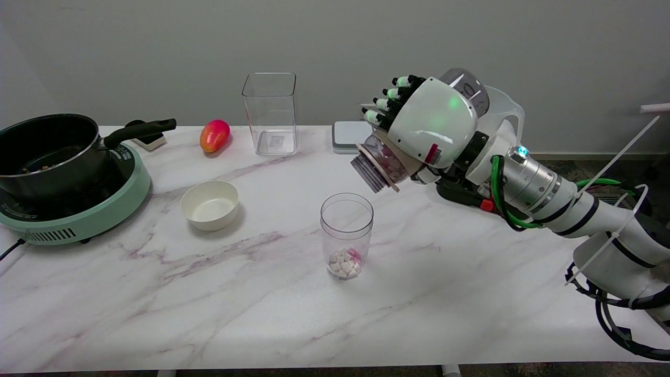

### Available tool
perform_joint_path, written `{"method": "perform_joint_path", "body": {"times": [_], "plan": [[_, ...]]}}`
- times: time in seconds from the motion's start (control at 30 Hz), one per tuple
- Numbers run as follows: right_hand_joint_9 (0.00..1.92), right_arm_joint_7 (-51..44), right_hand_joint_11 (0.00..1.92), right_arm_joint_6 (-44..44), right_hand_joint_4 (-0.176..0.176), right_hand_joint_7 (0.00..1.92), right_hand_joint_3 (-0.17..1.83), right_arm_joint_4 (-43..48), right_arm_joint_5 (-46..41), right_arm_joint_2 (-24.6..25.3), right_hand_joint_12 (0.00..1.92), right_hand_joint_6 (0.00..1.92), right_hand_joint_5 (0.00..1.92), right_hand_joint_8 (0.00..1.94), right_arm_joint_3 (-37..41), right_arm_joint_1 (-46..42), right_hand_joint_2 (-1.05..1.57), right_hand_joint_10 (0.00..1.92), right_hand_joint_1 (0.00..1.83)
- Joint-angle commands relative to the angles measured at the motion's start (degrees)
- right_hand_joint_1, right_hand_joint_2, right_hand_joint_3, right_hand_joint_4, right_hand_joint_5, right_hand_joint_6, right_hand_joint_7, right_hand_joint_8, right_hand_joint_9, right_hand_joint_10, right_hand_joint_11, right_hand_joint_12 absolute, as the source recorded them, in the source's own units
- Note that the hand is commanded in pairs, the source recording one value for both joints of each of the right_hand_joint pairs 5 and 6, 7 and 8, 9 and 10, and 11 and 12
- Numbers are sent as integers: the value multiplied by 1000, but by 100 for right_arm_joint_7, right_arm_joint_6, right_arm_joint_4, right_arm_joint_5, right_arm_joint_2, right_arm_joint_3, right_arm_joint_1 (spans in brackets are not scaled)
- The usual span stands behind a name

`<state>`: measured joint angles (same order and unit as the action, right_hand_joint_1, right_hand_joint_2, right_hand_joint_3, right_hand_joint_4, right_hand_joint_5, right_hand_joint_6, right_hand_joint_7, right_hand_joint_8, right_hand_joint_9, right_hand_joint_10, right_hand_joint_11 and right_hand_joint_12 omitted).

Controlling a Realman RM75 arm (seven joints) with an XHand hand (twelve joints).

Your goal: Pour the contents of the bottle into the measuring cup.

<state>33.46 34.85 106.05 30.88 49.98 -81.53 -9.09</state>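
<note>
Item, task: my right hand [437,125] has its fingers wrapped round the clear bottle [384,161], held in the air tilted mouth-down to the left, its threaded neck above and just right of the upright measuring cup [346,234], which stands on the marble table [261,314] with white and pink pieces in its bottom. Item, other: black pot [47,149] on green cooker [78,209], white bowl [209,204], tall clear square container [270,112], red-orange fruit [214,135].

Bright, even overhead light; soft shadows, sharp focus, mild edge distortion
</note>
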Motion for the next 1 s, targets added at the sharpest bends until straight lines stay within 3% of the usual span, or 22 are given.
{"method": "perform_joint_path", "body": {"times": [0.03,0.37,1.0], "plan": [[1677,12,1310,92,0,1920,261,28,-39,-54,1310,1920,1920,1920,-152,4,1457,1677,1373],[1677,20,1310,-9,0,1920,255,-60,1,-63,1310,1920,1920,1920,-611,-11,1460,1677,1370],[1678,184,1311,-86,0,1920,260,-139,427,-78,1311,1920,1920,1920,-504,27,1453,1678,1376]]}}
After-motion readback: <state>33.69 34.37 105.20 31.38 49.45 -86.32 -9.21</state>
